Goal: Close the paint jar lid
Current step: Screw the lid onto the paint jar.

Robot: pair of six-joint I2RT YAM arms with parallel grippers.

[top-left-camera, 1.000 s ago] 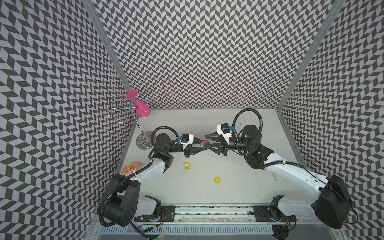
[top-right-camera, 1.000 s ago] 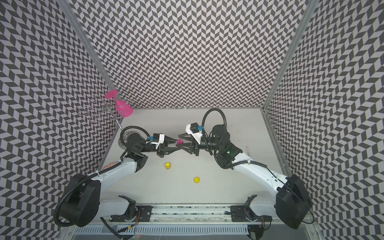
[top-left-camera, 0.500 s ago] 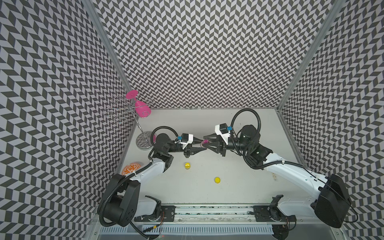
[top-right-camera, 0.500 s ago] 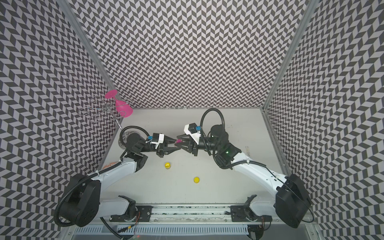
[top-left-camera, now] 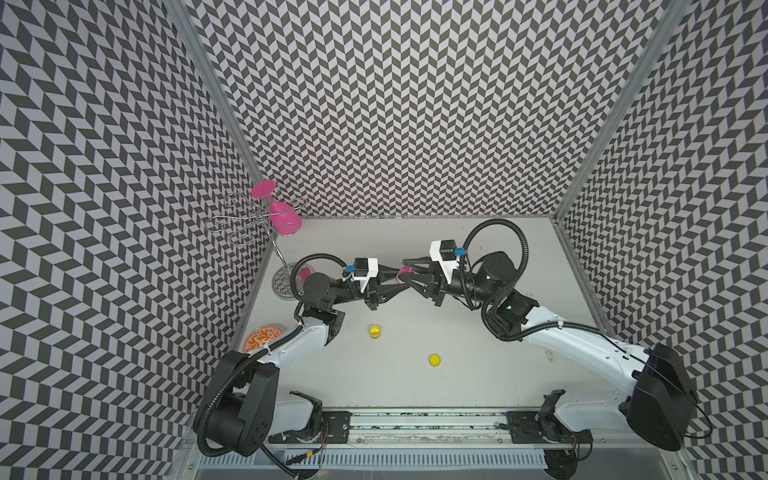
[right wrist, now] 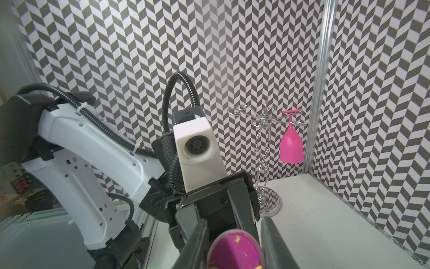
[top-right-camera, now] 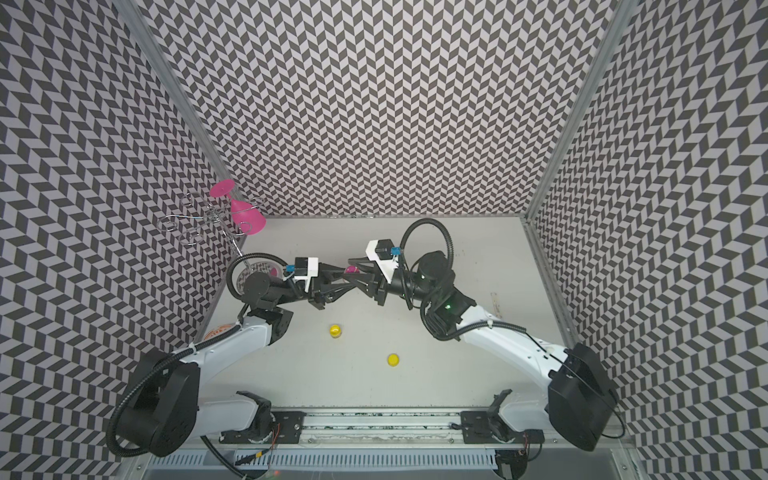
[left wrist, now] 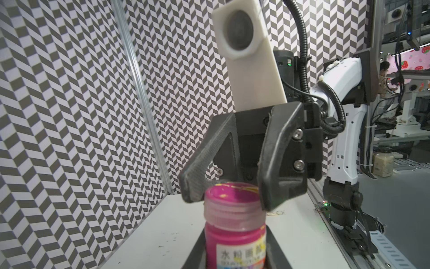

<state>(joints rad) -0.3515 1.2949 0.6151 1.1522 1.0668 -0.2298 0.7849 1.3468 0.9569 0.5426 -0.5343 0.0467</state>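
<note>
The paint jar (left wrist: 235,237), with magenta paint and a white label, is held between the two arms over the back half of the bench (top-left-camera: 457,374), a little left of the middle. The left gripper (top-left-camera: 395,279) is closed on the body of the jar. In the left wrist view its dark fingers (left wrist: 277,253) lie on both sides of the label, and the jar is upright.

The lid (left wrist: 230,194), also magenta, sits on the neck of the jar. I cannot tell if it is screwed down fully. The right gripper (top-left-camera: 413,272) faces the left one from the opposite side and is narrow, closed on the lid. In the right wrist view the lid fills the space between its two fingers (right wrist: 195,244).

Nearer the front of the bench stand a small yellow jar (top-left-camera: 375,331) and, apart from it, a yellow cap (top-left-camera: 435,360). At the back left stands a wire rack (top-left-camera: 280,282) with a pink glass (top-left-camera: 284,216) hanging upside down. An orange patterned dish (top-left-camera: 264,338) lies by the left wall.
</note>
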